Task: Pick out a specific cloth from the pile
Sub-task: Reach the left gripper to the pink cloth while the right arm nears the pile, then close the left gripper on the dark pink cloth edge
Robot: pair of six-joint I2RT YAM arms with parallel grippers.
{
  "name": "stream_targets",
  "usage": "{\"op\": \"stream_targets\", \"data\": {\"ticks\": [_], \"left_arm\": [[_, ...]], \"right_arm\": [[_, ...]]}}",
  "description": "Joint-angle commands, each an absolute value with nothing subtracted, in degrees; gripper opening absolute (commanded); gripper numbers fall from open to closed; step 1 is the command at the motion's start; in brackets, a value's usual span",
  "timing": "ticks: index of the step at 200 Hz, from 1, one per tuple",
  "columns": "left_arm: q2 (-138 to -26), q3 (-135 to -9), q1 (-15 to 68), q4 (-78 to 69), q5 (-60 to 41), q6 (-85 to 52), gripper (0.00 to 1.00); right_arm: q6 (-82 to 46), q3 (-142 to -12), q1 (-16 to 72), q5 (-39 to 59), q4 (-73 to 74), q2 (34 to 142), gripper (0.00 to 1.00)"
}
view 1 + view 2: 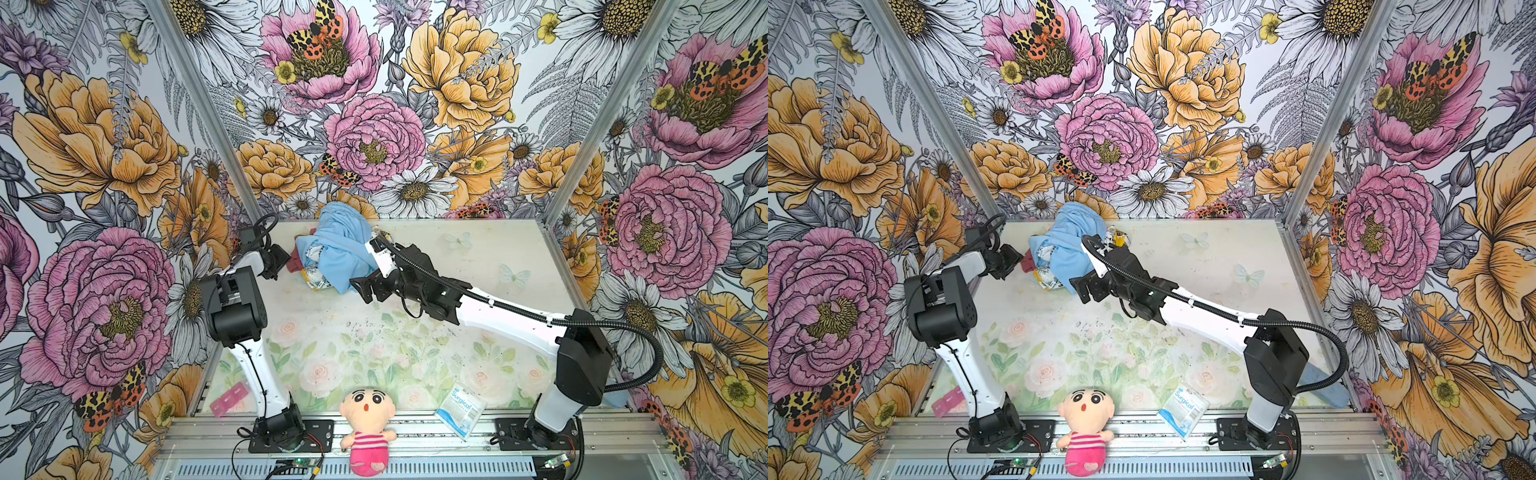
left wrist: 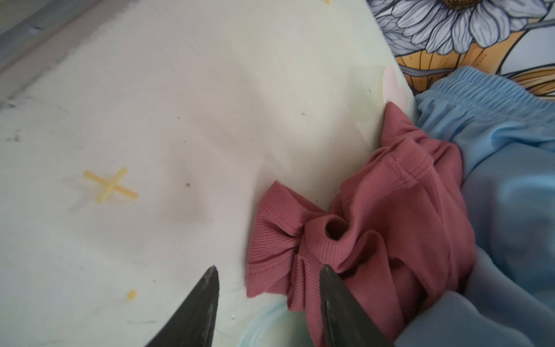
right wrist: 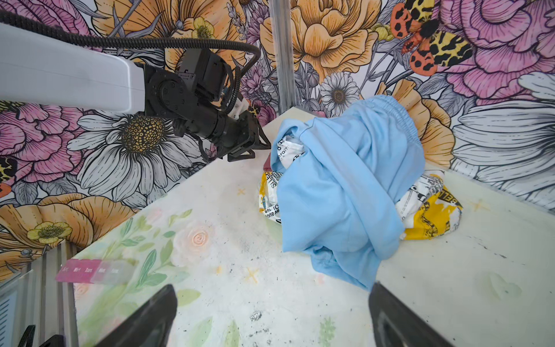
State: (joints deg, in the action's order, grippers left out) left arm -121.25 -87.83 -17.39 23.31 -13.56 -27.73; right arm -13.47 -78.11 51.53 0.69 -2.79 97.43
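**Task item.** The cloth [image 1: 294,259], a dusty-rose ribbed piece, lies crumpled on the table [image 1: 457,266]. It sits at the 9 o'clock edge of the pile [image 1: 336,249], partly tucked under the light blue cloth [image 3: 345,186]. The pile occupies the 12 o'clock end of the table, against the back wall. A white-and-yellow printed cloth [image 3: 429,210] protrudes from beneath the blue one.

**Left gripper.** The left gripper [image 2: 268,269] is at the cloth's 9 o'clock side. Its jaws are about half open. A corner of the cloth lies between them. One finger [image 2: 336,300] hovers over the cloth's folds. The other finger [image 2: 198,306] stands apart from the hem, over bare table. No grip is made.

**Right gripper.** The right gripper [image 1: 360,287] is high above the table, short of the pile. Its jaws are fully spread and hold nothing.
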Motion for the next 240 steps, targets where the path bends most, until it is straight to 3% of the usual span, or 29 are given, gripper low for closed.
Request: {"op": "stream_targets", "data": {"ticks": [1, 96, 144, 209, 240], "left_arm": [[-123.3, -91.7, -16.7, 29.6, -11.4, -23.7, 0.54], [-131.4, -99.3, -14.4, 34.8, -9.4, -18.7, 0.52], [-133.7, -100.7, -13.6, 36.1, -9.1, -18.0, 0.39], [-129.3, -99.4, -14.0, 36.4, -7.9, -16.7, 0.00], [-123.9, -99.7, -13.5, 36.3, -5.6, -16.0, 0.00]], "right_arm": [[-12.1, -77.4, 51.4, -2.1, -3.0, 96.7, 0.99], [-11.9, -74.4, 51.3, -5.2, -3.9, 95.0, 1.00], [-11.8, -74.4, 51.4, -5.8, -4.4, 94.9, 0.99], [-11.6, -74.6, 51.4, -5.7, -4.6, 95.2, 1.00], [-11.7, -74.4, 51.4, -5.7, -4.8, 95.3, 0.99]]}}
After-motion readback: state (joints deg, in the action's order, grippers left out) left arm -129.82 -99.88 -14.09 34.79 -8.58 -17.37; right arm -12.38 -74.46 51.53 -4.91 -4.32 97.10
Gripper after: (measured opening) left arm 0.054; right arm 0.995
